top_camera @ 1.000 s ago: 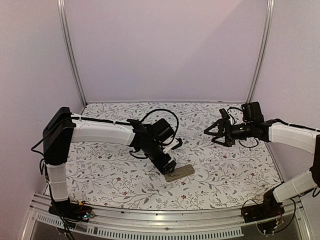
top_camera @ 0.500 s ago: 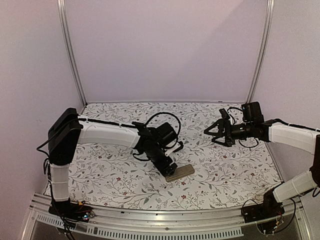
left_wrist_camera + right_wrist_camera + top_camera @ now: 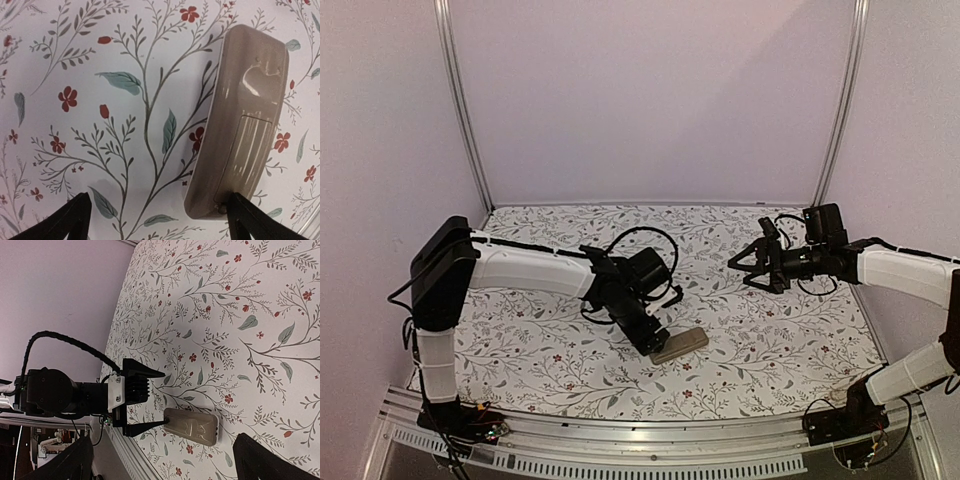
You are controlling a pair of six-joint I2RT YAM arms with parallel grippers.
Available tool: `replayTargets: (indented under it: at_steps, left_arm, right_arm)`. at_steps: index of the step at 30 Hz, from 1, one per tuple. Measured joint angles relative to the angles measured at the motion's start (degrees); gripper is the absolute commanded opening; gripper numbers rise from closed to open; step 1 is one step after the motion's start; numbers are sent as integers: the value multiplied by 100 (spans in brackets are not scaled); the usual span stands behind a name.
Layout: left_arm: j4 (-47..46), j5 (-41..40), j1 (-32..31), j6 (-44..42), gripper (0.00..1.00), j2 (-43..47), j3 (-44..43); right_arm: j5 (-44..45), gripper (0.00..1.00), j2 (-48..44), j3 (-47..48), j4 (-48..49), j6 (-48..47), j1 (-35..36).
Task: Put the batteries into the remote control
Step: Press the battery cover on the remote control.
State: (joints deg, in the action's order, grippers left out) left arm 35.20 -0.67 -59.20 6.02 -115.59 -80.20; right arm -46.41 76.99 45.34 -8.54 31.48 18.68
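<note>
Finds the remote control lying back-up on the flowered table, toward the near side and about mid-width, with the ribbed battery cover apparently seated in its back. Finds the left gripper low over it with jaws spread wide and gripping nothing — one fingertip touching or just beside the remote's near end, the other well apart over bare patterned surface. Finds the right gripper raised off to the right, well apart from the remote, jaws likewise wide and empty. Risks, judged from here: shoving the remote sideways or spinning it instead of catching it, given contact on one finger only during any closing; pinching just a corner and tipping the bar up on edge; pressing down on the cover and so clamping shut the very panel needing to slide off; scraping a fingertip into the table by dropping lower. Also risks stalling outright — no batteries in sight in any view, so nothing at hand to load. Counts: one remote control, one cover on it, two grippers, four fingers in all, zero batteries visible, one table.
</note>
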Motion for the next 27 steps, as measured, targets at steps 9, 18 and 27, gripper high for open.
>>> replayTargets:
  at_steps: [9, 18, 27]
  left_arm:
    - [74, -17, -9, -46, 97, 17, -46]
    - [402, -46, -44, -76, 100, 68, -258]
    - [116, 304, -48, -79, 99, 608, -223]
  right_arm:
    - [-2, 99, 0, 0, -2, 0, 0]
    - [0, 99, 0, 0, -2, 2, 0]
    - [133, 99, -203, 0, -44, -39, -20]
